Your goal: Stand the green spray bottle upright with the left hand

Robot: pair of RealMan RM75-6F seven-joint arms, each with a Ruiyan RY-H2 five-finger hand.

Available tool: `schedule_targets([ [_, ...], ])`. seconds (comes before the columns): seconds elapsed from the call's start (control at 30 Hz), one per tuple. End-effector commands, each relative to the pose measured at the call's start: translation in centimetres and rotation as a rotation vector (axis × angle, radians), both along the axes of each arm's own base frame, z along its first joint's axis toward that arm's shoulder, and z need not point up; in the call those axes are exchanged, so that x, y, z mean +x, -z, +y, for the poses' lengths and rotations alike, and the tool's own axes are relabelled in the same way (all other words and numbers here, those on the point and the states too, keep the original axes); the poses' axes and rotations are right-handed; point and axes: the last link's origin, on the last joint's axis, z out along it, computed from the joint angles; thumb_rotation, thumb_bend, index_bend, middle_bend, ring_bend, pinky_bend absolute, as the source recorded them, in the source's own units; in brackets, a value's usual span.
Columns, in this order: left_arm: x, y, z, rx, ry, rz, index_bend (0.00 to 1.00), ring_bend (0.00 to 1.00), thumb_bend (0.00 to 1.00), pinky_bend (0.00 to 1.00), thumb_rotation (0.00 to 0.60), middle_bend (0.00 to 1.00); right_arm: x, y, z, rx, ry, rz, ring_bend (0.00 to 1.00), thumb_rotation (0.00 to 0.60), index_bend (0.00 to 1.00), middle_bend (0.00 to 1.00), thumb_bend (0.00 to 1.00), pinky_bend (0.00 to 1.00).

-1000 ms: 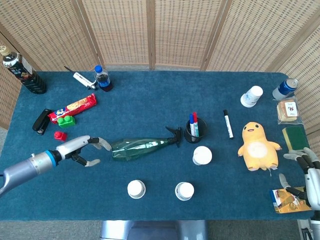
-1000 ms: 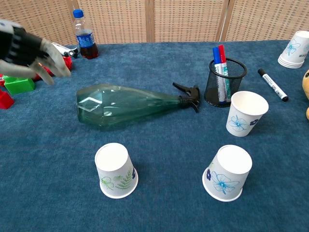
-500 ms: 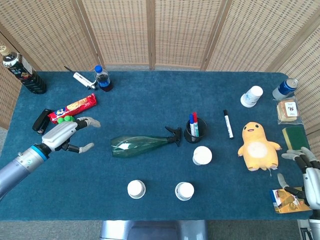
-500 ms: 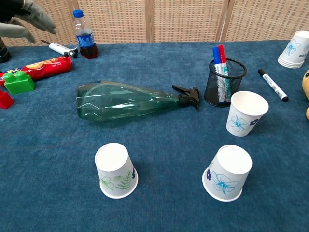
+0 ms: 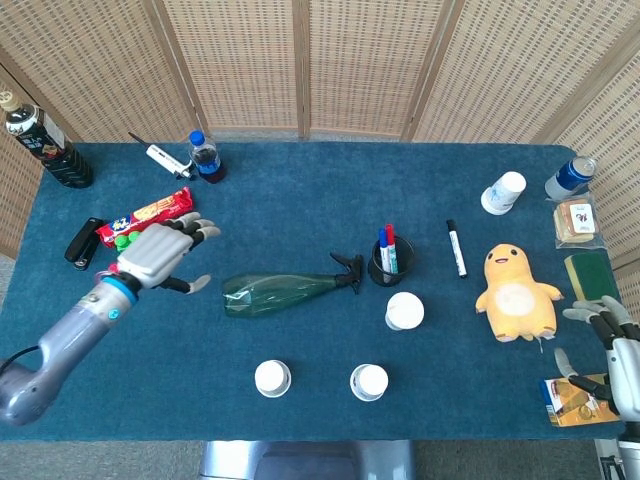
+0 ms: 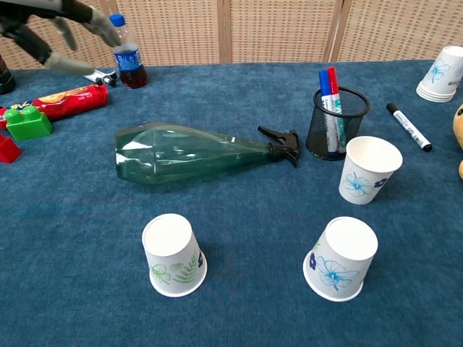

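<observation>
Green spray bottle [image 5: 285,291] is laid lengthwise, base toward left hand [image 5: 163,253], which is spread empty, nearer.

Desk [image 5: 300,190] w/ dark blue cloth top. Green spray bottle [image 5: 285,291] lies on its side near centre, black nozzle twd a black mesh pen cup [image 5: 389,264] holding markers. In front: three paper cups, two upside down [image 5: 271,378] [image 5: 369,381] [image 5: 405,311], one upright. Loose black marker [image 5: 456,248] just right of the pen cup, then a yellow plush toy [image 5: 516,292]. Far right: stacked paper cups [image 5: 503,192], blue-label bottle [image 5: 571,177], packaged snack [image 5: 577,221], green sponge [image 5: 589,274], snack packet [image 5: 572,398] at the front corner. Left side: dark drink bottle [image 5: 45,145], small cola bottle [image 5: 206,157], white pen-like tool [image 5: 160,157], red biscuit pack [image 5: 147,215], green brick [image 6: 27,123], red brick [image 6: 6,147], black object [image 5: 83,241].
</observation>
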Motion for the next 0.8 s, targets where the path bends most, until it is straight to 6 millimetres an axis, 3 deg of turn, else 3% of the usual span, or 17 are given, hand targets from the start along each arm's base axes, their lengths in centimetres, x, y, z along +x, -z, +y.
schedule_targets([
  [0.03,3.6,2.8,0.5,-0.086,0.007,0.004,0.15,0.11,0.39,0.24,0.370,0.16,-0.3,-0.1,0.2,-0.002,0.003,-0.002,0.10,0.600,0.31,0.27,0.39,0.19],
  [0.37,8.0,6.6,1.7,-0.151,0.031,0.078,0.15,0.11,0.39,0.24,0.360,0.16,-1.0,-0.1,0.4,-0.011,0.005,-0.023,0.10,0.600,0.31,0.27,0.39,0.19],
  [0.8,11.1,12.7,2.9,-0.161,0.013,0.180,0.15,0.11,0.39,0.25,0.363,0.14,-2.2,-0.6,0.9,-0.032,0.019,-0.039,0.10,0.600,0.31,0.27,0.39,0.19],
])
